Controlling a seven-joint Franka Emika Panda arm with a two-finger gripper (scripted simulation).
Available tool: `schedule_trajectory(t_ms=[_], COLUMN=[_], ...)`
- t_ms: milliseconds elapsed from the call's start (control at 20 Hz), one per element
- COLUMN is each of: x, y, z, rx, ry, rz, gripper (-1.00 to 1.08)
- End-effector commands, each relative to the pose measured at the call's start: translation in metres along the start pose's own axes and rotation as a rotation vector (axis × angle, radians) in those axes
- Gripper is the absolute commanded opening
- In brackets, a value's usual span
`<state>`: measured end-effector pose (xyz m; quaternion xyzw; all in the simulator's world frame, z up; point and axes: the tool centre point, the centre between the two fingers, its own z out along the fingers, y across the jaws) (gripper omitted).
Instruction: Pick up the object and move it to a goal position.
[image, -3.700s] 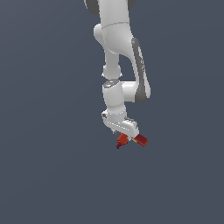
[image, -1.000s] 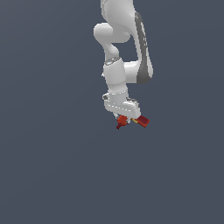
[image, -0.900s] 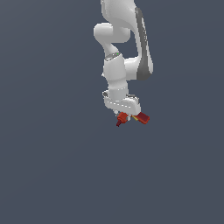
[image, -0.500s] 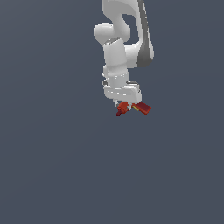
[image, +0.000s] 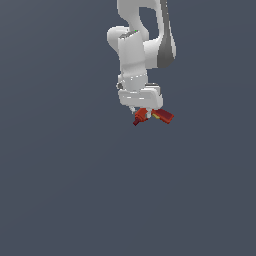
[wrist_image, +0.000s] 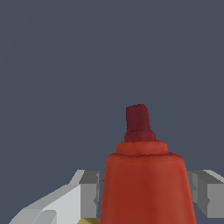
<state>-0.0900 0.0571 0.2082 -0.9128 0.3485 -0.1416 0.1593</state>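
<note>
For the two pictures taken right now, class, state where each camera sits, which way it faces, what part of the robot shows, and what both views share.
Exterior view: off the arm, its position unknown, facing the white arm hanging from the top edge, the gripper holding the toy drill.
Wrist view: on the wrist, looking along the gripper; grey fingers flank the drill's orange body, dark red nose pointing away.
Shared: the drill, the gripper and the plain grey background.

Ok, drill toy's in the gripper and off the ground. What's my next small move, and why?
Probably keep carrying it with the grip shut. The gripper is clamped on the red drill toy, with a finger on each side of its body in the wrist view. No goal marker shows, so I can't give a direction.
</note>
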Motion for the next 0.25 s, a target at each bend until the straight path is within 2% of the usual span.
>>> schedule_trajectory(t_ms=[0,200], x=[0.0002,0.0005], y=[-0.0015,-0.002], z=[-0.0044,-0.0044], rx=[0.003,0.003], ry=[0.002,0.002], rz=[-0.001,-0.001], gripper=[-1.0,-1.0])
